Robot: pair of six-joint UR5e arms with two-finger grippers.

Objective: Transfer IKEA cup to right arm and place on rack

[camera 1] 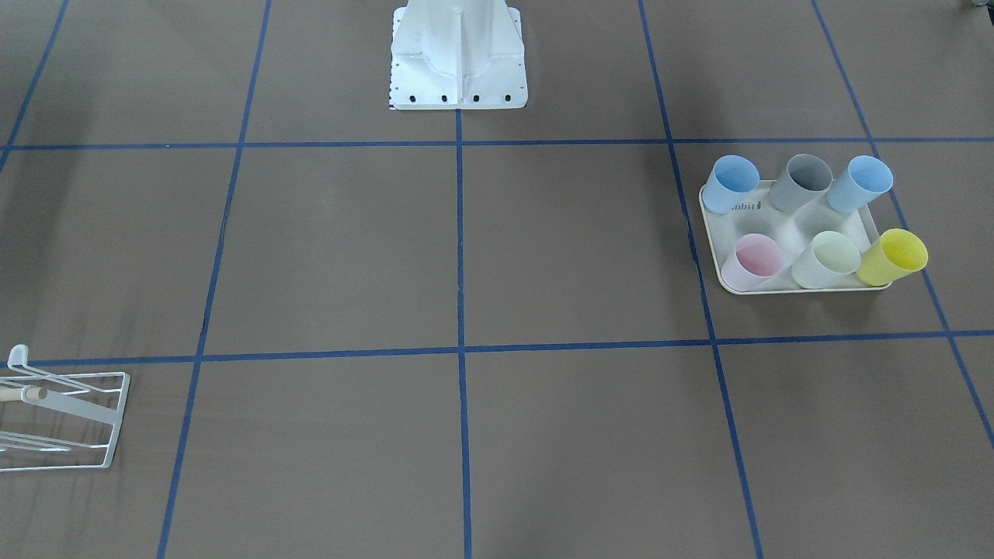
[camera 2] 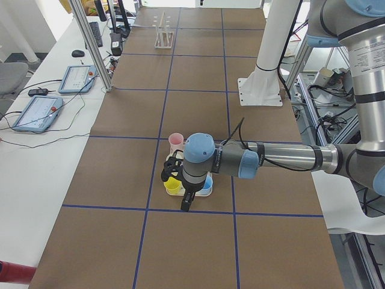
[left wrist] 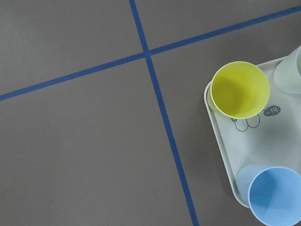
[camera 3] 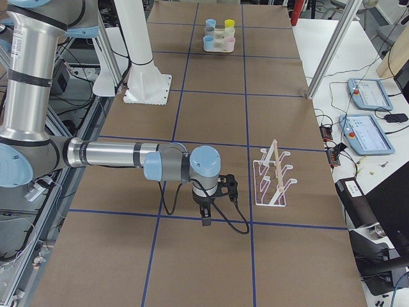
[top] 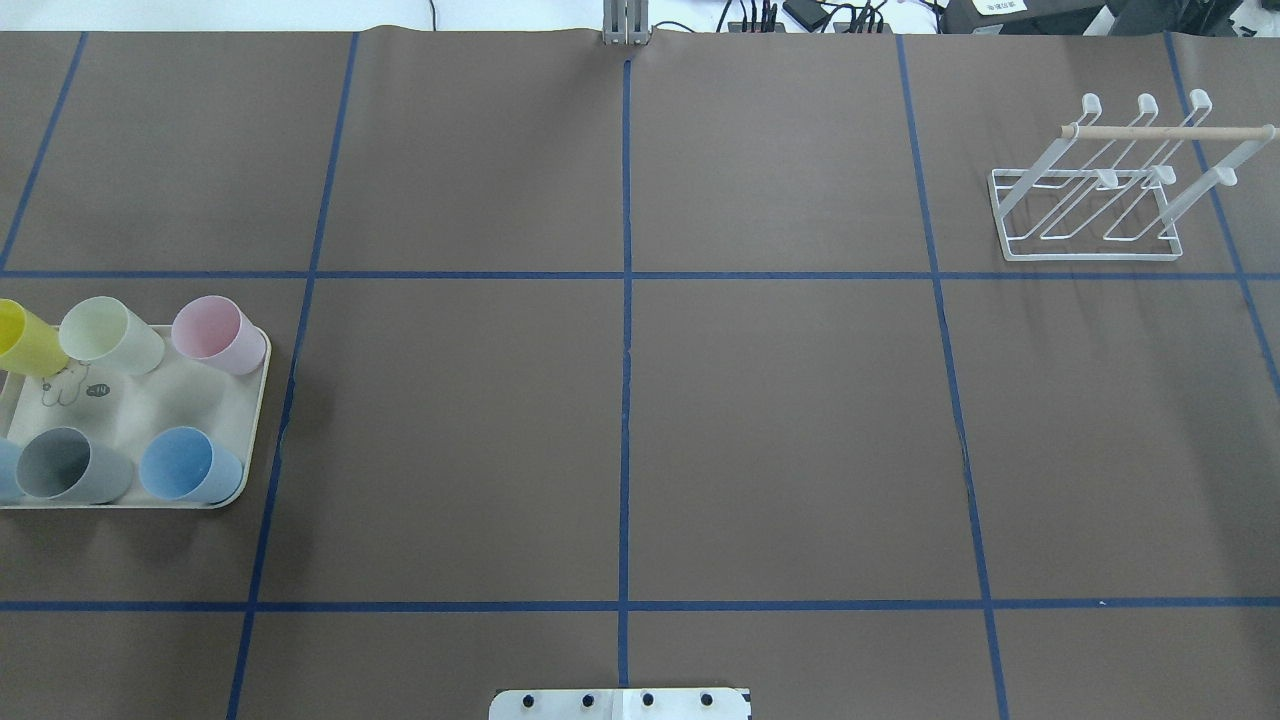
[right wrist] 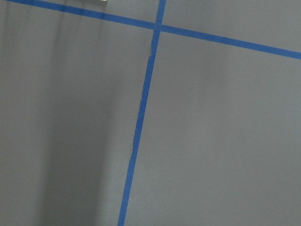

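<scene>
Several pastel IKEA cups stand upright on a cream tray (top: pixel 170 400) at the table's left end: yellow (camera 1: pixel 894 256), pale green (camera 1: pixel 829 260), pink (camera 1: pixel 753 260), grey (camera 1: pixel 804 180) and two blue ones. My left gripper (camera 2: pixel 171 175) hovers over the tray; I cannot tell whether it is open or shut. Its wrist view looks down on the yellow cup (left wrist: pixel 240 89) and a blue cup (left wrist: pixel 275 195). The white wire rack (top: pixel 1100 200) stands bare at the far right. My right gripper (camera 3: pixel 204 207) hangs beside the rack (camera 3: pixel 271 179); whether it is open or shut cannot be told.
The white robot pedestal (camera 1: pixel 458 54) stands at the table's middle edge. Blue tape lines divide the brown table (top: pixel 780 430) into squares. Tablets (camera 2: pixel 36 111) and cables lie on the side bench beyond a metal post (camera 2: pixel 90 42).
</scene>
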